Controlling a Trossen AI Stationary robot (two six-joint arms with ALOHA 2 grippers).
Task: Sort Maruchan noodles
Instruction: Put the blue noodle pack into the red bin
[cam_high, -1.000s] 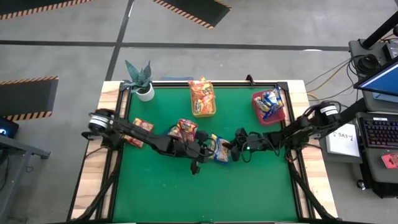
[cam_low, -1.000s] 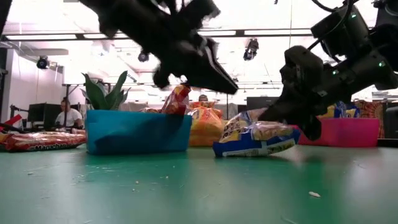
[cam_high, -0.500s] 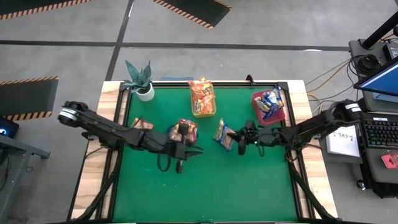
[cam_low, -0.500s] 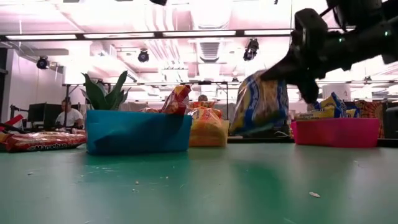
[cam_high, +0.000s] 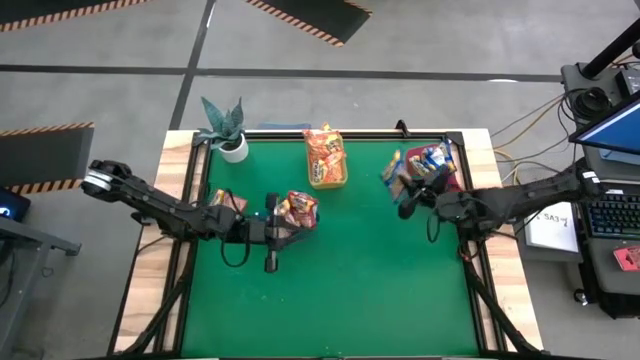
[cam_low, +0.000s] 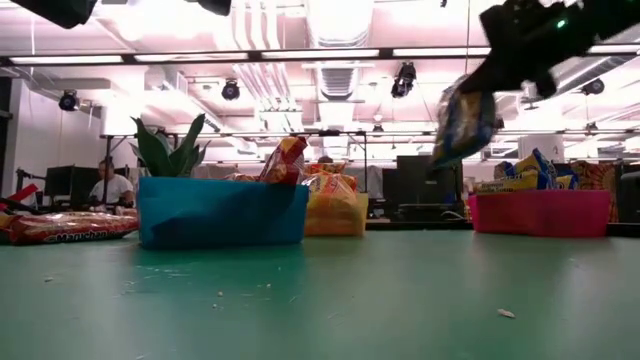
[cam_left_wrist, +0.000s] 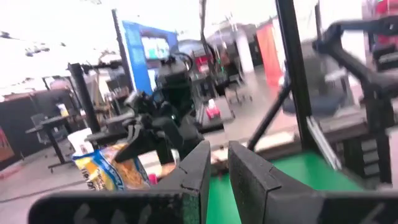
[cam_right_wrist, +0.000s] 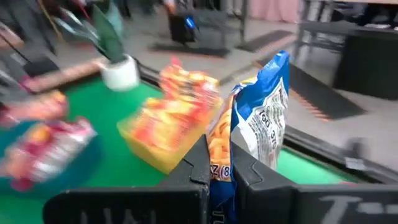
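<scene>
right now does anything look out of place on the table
One red packet lies loose at the table's left edge, outside any bin; the low view shows it flat beside the blue bin. The right gripper holds a blue packet in the air near the red bin.

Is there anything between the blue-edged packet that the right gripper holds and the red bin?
Nothing visible. The right gripper holds the blue-edged packet in the air beside the red bin, which already contains other packets.
</scene>
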